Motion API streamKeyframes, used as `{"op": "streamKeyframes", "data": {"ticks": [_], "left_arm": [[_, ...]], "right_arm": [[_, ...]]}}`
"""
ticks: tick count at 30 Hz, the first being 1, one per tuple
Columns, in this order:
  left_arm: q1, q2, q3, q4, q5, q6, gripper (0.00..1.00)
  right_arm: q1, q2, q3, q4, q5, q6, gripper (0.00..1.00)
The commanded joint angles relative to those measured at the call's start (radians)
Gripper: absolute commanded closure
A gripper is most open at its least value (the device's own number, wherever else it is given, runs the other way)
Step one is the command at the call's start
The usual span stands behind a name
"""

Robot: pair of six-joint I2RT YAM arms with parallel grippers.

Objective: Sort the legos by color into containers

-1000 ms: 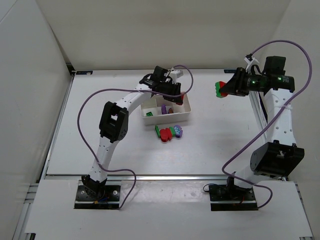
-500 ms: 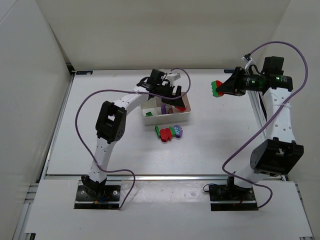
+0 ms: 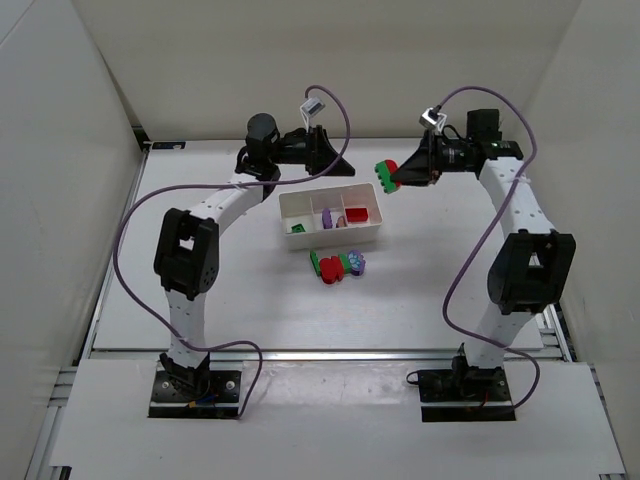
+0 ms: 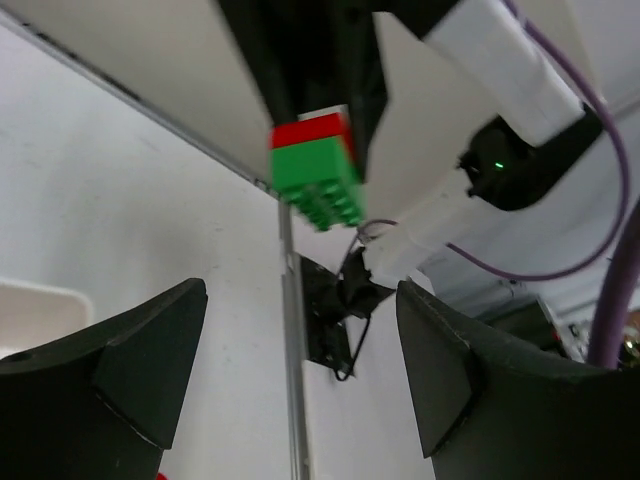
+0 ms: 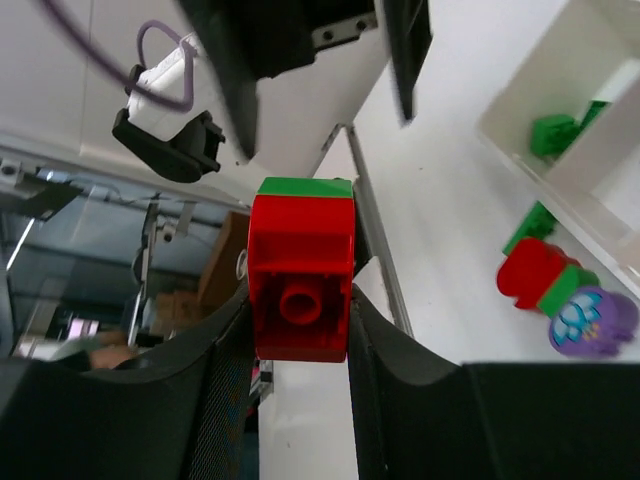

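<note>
**A:** The left claw (image 3: 325,155) has come up out of the tray (image 3: 330,240) and swung to the far side. The right claw (image 3: 402,172) has carried its load leftward, toward it.

**B:** What's nearest us?

**A:** A loose stack (image 3: 338,265) lying on the table (image 3: 450,290), just this side of the tray. It runs green, red, green, purple in a row.

**B:** And in the tray?

**A:** A green brick (image 3: 297,228) in the left compartment, a purple brick (image 3: 327,215) in the middle, a red brick (image 3: 356,214) in the right.

**B:** And the claws beyond it?

**A:** The left claw's fingers (image 4: 140,370) stand wide apart with nothing between them, raised past the tray's far edge. The right claw is clamped on a red-and-green stack (image 3: 385,175), held in the air off the tray's far right corner. The two claws face each other.
</note>
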Motion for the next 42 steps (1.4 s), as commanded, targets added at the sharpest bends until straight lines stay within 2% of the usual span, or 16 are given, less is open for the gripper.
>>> {"op": "streamKeyframes", "data": {"ticks": [1,10,21,22,25,26,29,30,31,38,40,42], "left_arm": [[-0.037,-0.104,-0.031,0.233,0.093,-0.173,0.13],[-0.046,-0.147,-0.06,0.183,0.087,-0.136,0.13],[-0.038,-0.152,-0.055,0.123,0.056,-0.088,0.17],[-0.04,-0.149,-0.051,0.106,0.053,-0.078,0.19],[-0.043,-0.152,-0.051,0.069,0.045,-0.048,0.38],[-0.043,-0.155,-0.051,0.059,0.041,-0.038,0.5],[-0.044,-0.166,-0.043,-0.041,0.026,0.033,0.68],[-0.043,-0.169,-0.042,-0.071,0.022,0.054,0.79],[-0.044,-0.17,-0.042,-0.123,0.027,0.07,0.82],[-0.044,-0.229,-0.15,-0.202,0.022,0.151,0.88],[-0.037,-0.259,-0.172,-0.301,0.007,0.211,0.88],[-0.023,-0.302,-0.212,-0.398,-0.03,0.349,0.87]], "right_arm": [[0.055,0.019,0.087,0.084,-0.094,0.043,1.0],[0.147,0.087,0.168,0.113,-0.087,0.067,1.0],[0.208,0.048,0.118,0.122,-0.081,0.068,1.0],[0.21,0.045,0.109,0.122,-0.081,0.068,1.0],[0.208,0.044,0.112,0.124,-0.075,0.067,1.0],[0.208,0.047,0.112,0.122,-0.074,0.064,1.0],[0.207,0.05,0.119,0.119,-0.069,0.06,1.0],[0.205,0.05,0.119,0.119,-0.064,0.056,1.0],[0.194,0.051,0.121,0.114,-0.057,0.051,1.0],[0.104,0.028,0.136,0.058,0.008,-0.013,1.0],[0.084,0.022,0.139,0.048,0.02,-0.027,1.0],[0.061,0.012,0.138,0.03,0.031,-0.044,1.0]]}}
